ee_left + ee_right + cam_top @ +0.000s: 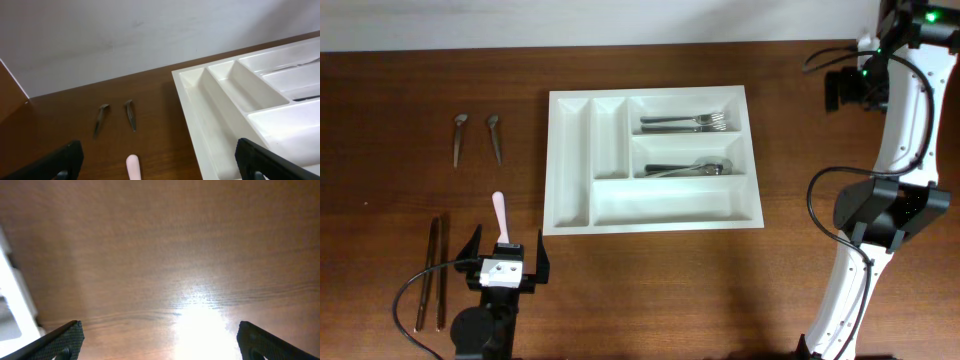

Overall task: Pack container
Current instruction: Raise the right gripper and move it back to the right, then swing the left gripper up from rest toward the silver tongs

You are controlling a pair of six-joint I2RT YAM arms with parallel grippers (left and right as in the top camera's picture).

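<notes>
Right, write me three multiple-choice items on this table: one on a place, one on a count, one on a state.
1. Where do the two small spoons lie?
A) on the table, left of the cutlery tray
B) in the tray's bottom compartment
C) right of the tray

2. How many of the tray's five compartments hold cutlery?
A) none
B) two
C) all five

3. What state is the left pincer in?
A) open
B) shut on a fork
C) shut on a spoon

Key:
1 A: both spoons lie on bare wood left of the tray.
2 B: forks lie in the upper long compartment and more cutlery in the middle one, while the other three are bare.
3 A: its fingers stand wide apart in the wrist view.
</notes>
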